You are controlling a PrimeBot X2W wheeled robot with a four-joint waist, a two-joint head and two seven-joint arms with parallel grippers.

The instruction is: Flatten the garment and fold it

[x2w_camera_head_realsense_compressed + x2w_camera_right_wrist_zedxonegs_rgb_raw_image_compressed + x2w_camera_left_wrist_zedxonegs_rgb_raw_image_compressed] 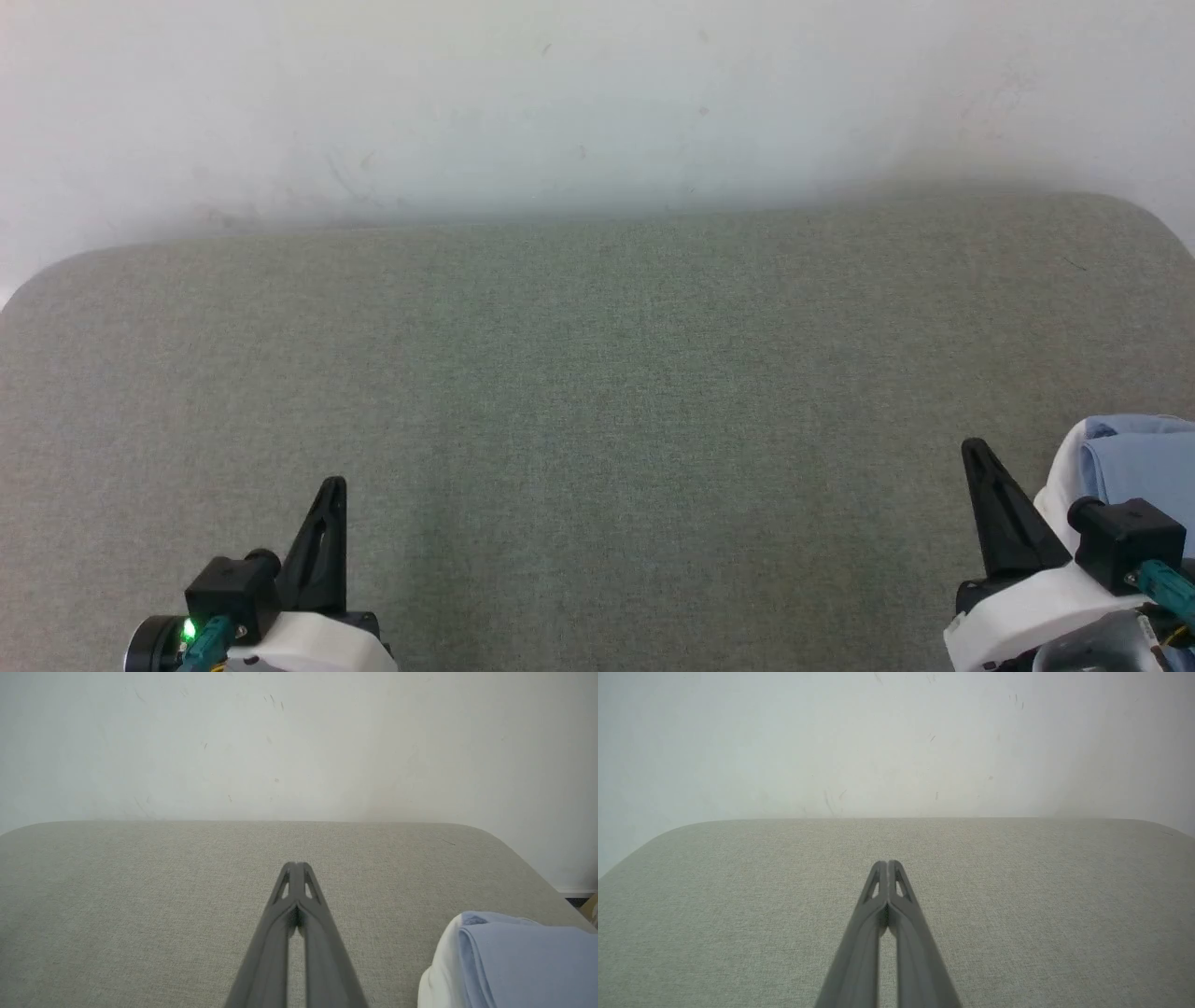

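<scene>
With the left gripper [331, 492] and right gripper [975, 457] both closed and empty above the grey padded surface [597, 373], the garment [1134, 462], heaped at the near right, is judged light, soft and limp, best pinched at a hem.

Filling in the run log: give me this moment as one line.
left tool: shut, empty | right tool: shut, empty | shirt: right of right tool, at edge of grey pad, not held
</scene>
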